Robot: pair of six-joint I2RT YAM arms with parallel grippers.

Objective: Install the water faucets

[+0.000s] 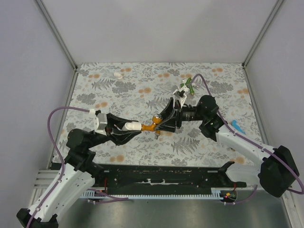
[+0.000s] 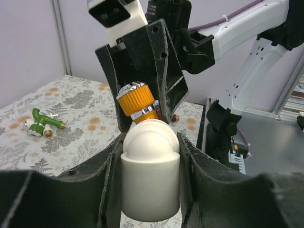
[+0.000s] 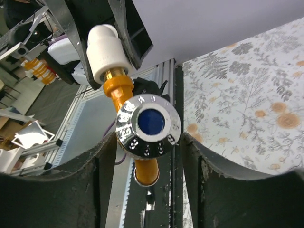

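Gripping the white fitting from both sides, the left gripper holds it firmly clamped, finger faces pressed flat against its body. The orange faucet projects from the open end of this fitting, joined to it by a brass-coloured neck, and the assembly sits above the middle of the table, between the two arms. The right gripper meets it from the opposite side, one finger on each side of the faucet's chrome-rimmed, blue-centred cap. The fingers stand very close to the cap rim, but whether they are pinching it or are just clear of it cannot be determined from any view. A green faucet lies on the table toward the far right, beside a small white-and-metal piece. A blue faucet lies at the right edge of the table, near the right arm.
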